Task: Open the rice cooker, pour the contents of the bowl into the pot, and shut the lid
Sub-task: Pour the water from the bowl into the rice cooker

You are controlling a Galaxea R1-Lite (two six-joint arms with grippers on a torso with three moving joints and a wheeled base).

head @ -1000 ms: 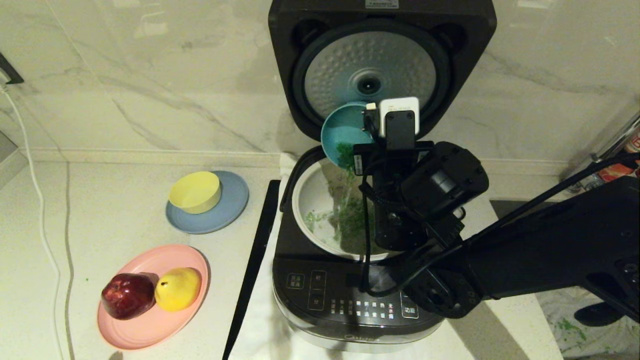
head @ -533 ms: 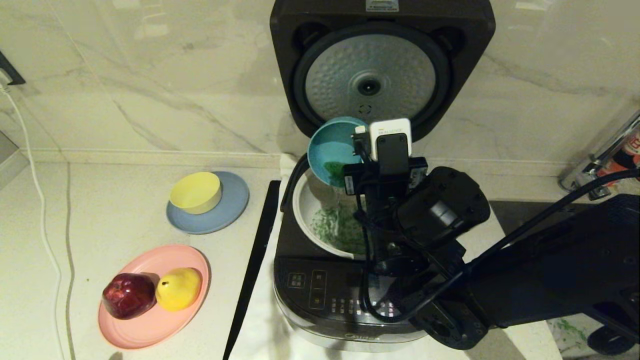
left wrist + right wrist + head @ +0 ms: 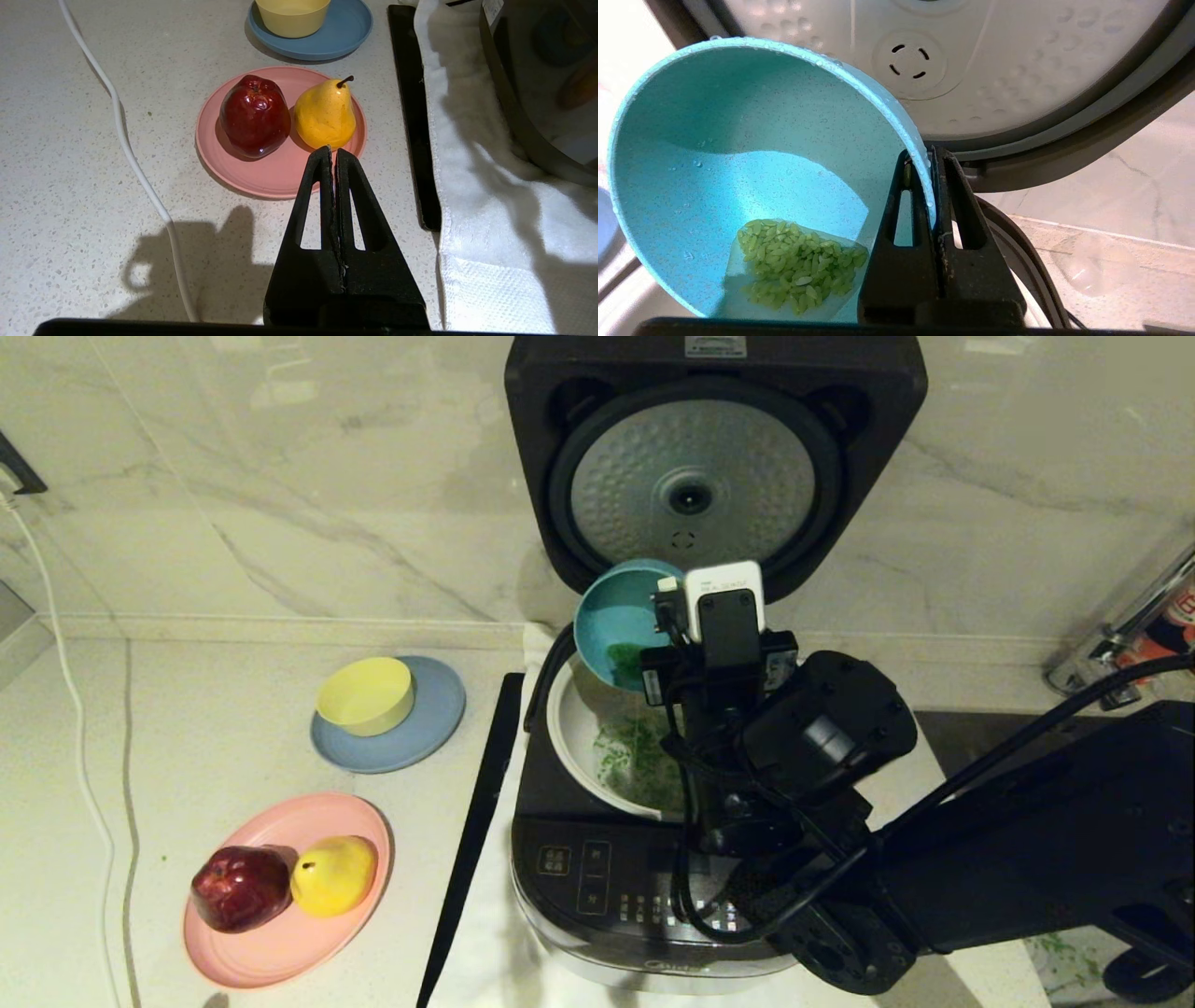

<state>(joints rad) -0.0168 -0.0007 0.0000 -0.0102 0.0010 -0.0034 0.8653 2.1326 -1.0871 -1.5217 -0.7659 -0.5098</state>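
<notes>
My right gripper [image 3: 924, 161] pinches the tilted bowl's [image 3: 714, 154] rim over the pot [image 3: 583, 747]; left gripper [image 3: 332, 154] closed, empty.

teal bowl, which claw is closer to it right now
Right. The right claw is clamped on the teal bowl rim over the pot; the left claw hangs shut by the pink plate.

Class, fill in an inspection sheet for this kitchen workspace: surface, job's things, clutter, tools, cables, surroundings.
Surface: pale speckled counter; white cloth under the rice cooker.
Job's things: lid up; bowl tilted over the pot, green grains left in it and in the pot.
Clutter: yellow bowl on blue plate; apple and pear on pink plate; black strip.
Tools: right tool shut on the bowl's rim; left tool shut, parked above the counter.
Cables: white cord.
Surroundings: marble wall.
</notes>
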